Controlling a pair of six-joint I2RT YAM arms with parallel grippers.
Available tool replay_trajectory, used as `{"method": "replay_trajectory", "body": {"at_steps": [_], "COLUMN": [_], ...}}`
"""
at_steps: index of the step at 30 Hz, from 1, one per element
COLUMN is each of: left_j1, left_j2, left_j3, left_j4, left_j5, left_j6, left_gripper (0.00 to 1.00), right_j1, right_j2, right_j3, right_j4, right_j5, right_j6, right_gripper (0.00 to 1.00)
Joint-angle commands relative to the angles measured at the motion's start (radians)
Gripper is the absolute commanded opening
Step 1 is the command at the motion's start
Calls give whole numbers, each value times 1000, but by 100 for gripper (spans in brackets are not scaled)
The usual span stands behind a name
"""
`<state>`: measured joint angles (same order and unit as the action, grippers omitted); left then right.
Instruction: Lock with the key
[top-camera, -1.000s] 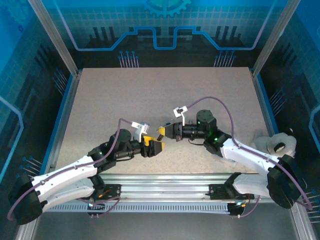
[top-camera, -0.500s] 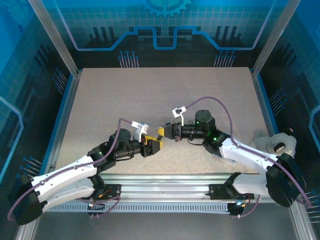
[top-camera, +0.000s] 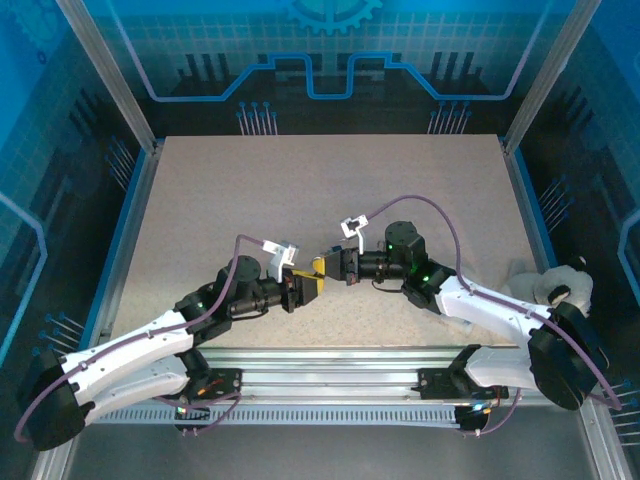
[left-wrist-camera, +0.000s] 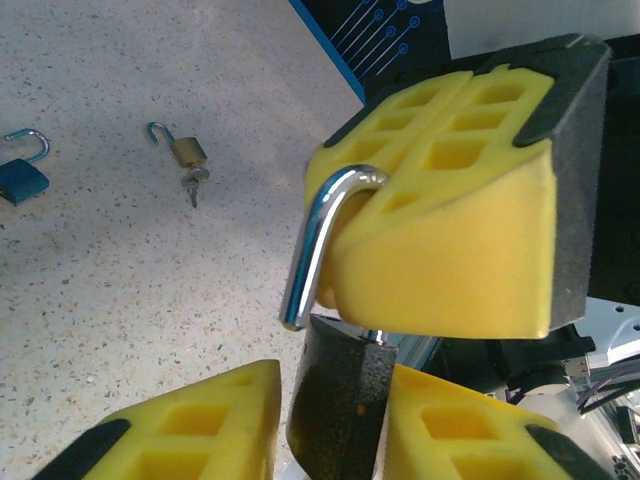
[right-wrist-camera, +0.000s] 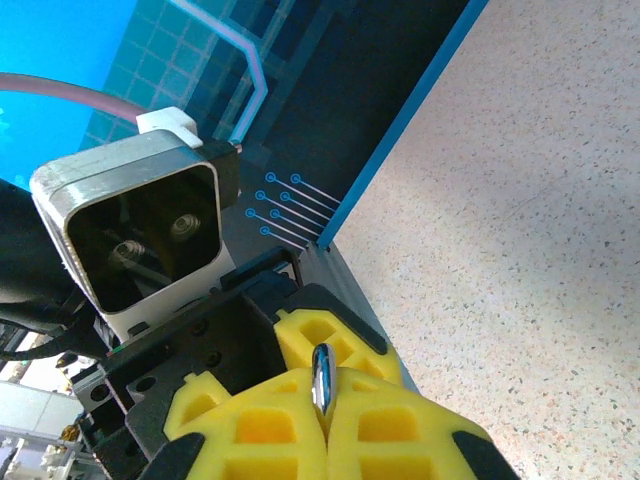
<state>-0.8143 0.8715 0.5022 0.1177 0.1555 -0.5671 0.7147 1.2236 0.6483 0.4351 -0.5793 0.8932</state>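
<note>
Near the table (top-camera: 300, 190) front middle, right gripper (right-wrist-camera: 322, 405) is clamped on the shackle (left-wrist-camera: 312, 235) of the black padlock (left-wrist-camera: 340, 385); left gripper (left-wrist-camera: 335, 405) sits narrow around its body, contact unclear. Risk: uneven squeeze twists the lock, shackle slips out. Brass padlock (left-wrist-camera: 187, 152) with keys (left-wrist-camera: 192, 183) lies well apart.

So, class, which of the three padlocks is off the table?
The dark padlock, its shackle pinched in the right gripper; the blue padlock and brass padlock lie on the table.

Left arm (top-camera: 150, 345) and right arm (top-camera: 490, 305) angled inward, nearly tip to tip.
My right tool (top-camera: 322, 266) was clamped tight; my left tool (top-camera: 307, 287) had its fingers narrowly apart.
</note>
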Motion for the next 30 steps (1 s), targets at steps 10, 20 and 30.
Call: {"method": "replay_trajectory", "body": {"at_steps": [10, 20, 30], "left_j1": [12, 12, 12], "left_j2": [21, 36, 57], "left_j3": [25, 36, 105], "left_j4": [24, -12, -223], "left_j5": [20, 8, -166], "left_j6": [11, 26, 126], "left_gripper": [21, 0, 0], "right_j1": [14, 14, 14], "right_j2": [0, 0, -23], "right_j3": [11, 15, 31], "right_j4": [22, 5, -88], "right_j5": [17, 37, 80], "right_j6": [2, -2, -46], "right_gripper": [0, 0, 11]}}
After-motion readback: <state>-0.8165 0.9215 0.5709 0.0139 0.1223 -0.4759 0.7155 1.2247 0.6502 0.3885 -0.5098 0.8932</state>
